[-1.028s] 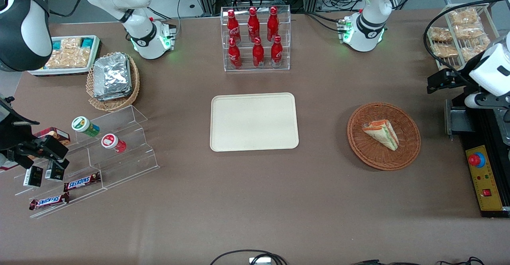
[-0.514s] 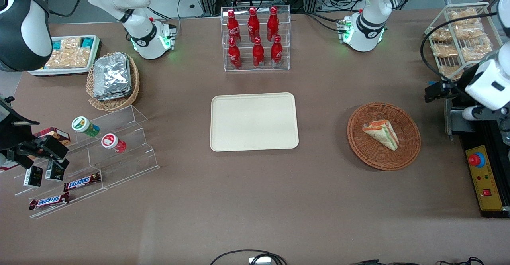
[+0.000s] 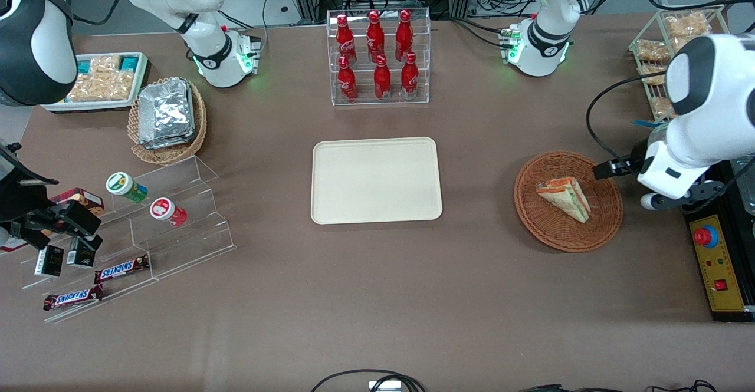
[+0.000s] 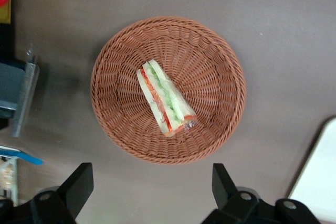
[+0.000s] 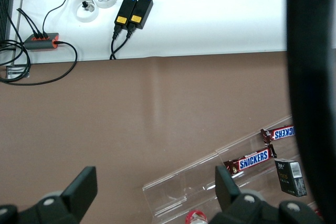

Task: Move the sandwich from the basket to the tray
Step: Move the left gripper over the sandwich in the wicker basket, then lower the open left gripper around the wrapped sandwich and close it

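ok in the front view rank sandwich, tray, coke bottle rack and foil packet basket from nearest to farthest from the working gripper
The gripper, fingers open, hangs by the basket's rim at the working arm's end.
1. sandwich: in the basket, right beside the gripper.
2. tray: mid-table.
3. bottle rack: farther from the camera than the tray.
4. foil packet basket: toward the parked arm's end.

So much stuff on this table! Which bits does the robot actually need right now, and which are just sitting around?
Needed: sandwich, lying in the basket; tray, bare; gripper, open, hovering above the basket.

Just around: cola bottles, foil packets, Snickers bars.
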You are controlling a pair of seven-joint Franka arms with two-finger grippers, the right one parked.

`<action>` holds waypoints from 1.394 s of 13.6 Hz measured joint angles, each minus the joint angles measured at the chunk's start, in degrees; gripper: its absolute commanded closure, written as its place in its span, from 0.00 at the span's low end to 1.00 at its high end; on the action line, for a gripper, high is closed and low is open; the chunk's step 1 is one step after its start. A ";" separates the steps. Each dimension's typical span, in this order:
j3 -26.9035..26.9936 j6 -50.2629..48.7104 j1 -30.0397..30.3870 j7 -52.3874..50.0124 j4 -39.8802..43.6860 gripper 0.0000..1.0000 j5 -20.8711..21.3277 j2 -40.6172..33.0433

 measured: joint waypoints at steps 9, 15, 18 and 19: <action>-0.18 22.97 -0.68 -18.51 -19.09 0.00 0.02 -1.00; -0.01 34.97 -0.72 -23.63 -26.50 0.00 0.02 1.17; 0.48 38.98 -0.61 -24.24 -27.39 0.00 0.02 3.90; 0.59 39.94 -0.56 -24.36 -27.40 0.06 0.02 4.85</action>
